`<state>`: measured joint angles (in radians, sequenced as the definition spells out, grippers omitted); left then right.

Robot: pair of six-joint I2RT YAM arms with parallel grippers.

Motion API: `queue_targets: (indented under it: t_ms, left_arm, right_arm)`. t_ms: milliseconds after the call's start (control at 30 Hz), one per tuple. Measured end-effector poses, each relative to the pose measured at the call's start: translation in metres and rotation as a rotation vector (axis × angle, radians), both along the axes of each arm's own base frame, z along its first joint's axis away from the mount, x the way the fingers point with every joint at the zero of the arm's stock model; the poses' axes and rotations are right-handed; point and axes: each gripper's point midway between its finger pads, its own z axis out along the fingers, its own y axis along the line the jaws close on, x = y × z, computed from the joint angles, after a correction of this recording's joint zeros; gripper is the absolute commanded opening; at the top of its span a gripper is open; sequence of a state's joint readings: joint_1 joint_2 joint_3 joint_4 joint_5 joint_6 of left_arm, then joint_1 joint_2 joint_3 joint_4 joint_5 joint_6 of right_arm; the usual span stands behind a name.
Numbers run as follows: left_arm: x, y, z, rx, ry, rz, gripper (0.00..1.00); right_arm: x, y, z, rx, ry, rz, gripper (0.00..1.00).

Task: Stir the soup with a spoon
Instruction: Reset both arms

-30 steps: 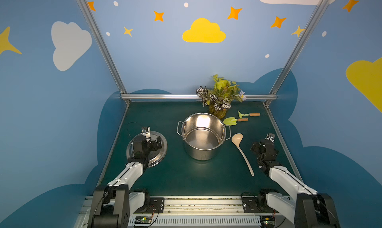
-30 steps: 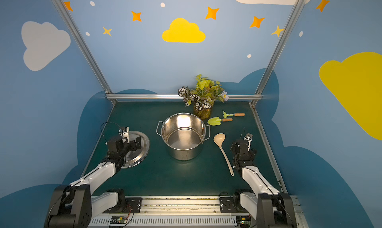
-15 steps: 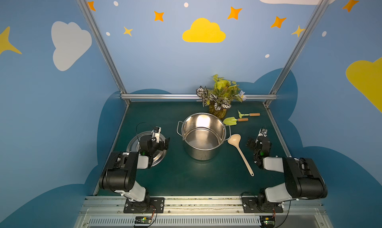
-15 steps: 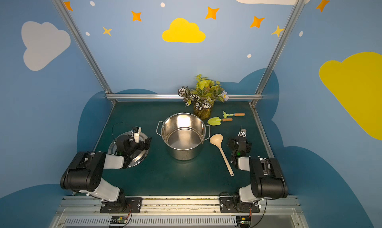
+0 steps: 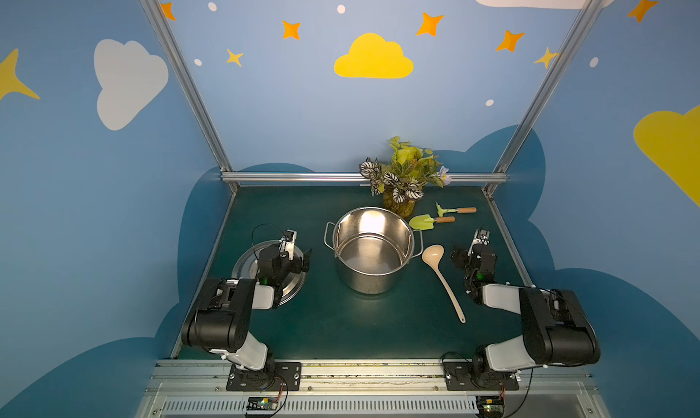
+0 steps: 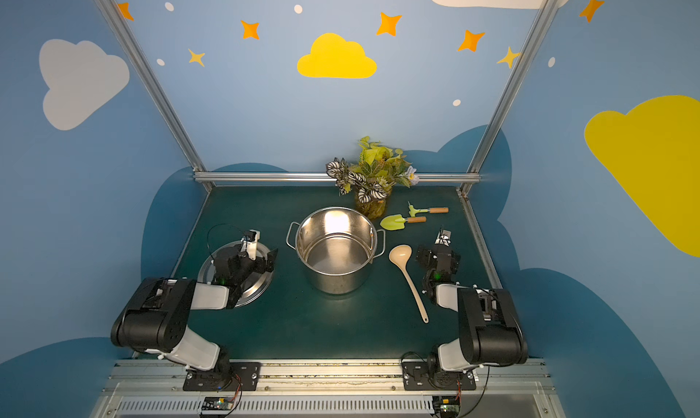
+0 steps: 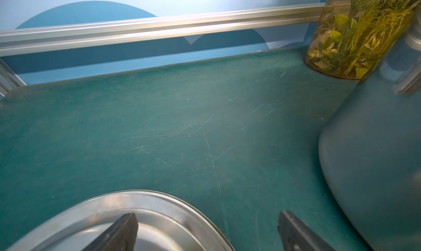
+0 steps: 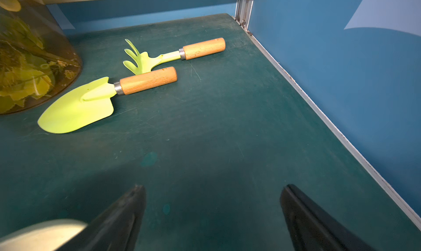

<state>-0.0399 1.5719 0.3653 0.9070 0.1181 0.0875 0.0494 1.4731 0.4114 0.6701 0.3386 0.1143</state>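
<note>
Plainly, the right gripper (image 8: 213, 188) is seen with its jaws spread wide, and nothing is held between them; only bare surface (image 8: 227, 124) is framed there. The spoon (image 5: 433, 255) is laid flat just beside this gripper, on the side toward the pot (image 5: 371, 283). In both top views it is kept apart from the gripper, with its bowl level with the gripper and its handle run back toward the arm's base. The pot is stood upright beyond the spoon, between the two grippers. A shiny bottom is shown inside it, and whether any soup lies there cannot be told. Ahead of the right gripper, a trowel (image 8: 79, 106) and a rake (image 8: 141, 61) are laid side by side, with a plant jar (image 8: 29, 63) next to them. The left gripper (image 7: 206, 216) is likewise opened wide and left empty. It is held low at the edge of a lid (image 5: 244, 264), with one finger (image 7: 120, 231) over the lid and the other over the surface.
</note>
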Motion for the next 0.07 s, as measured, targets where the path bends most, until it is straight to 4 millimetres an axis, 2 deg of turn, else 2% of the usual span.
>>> queue_targets:
  t_ms: [67]
  left_arm:
    - [0.0001,0.0005,0.0000,0.003,-0.001,0.002,1.00]
  right_arm:
    - [-0.0002,0.0001,-0.0003,0.000,0.002,0.000,0.98]
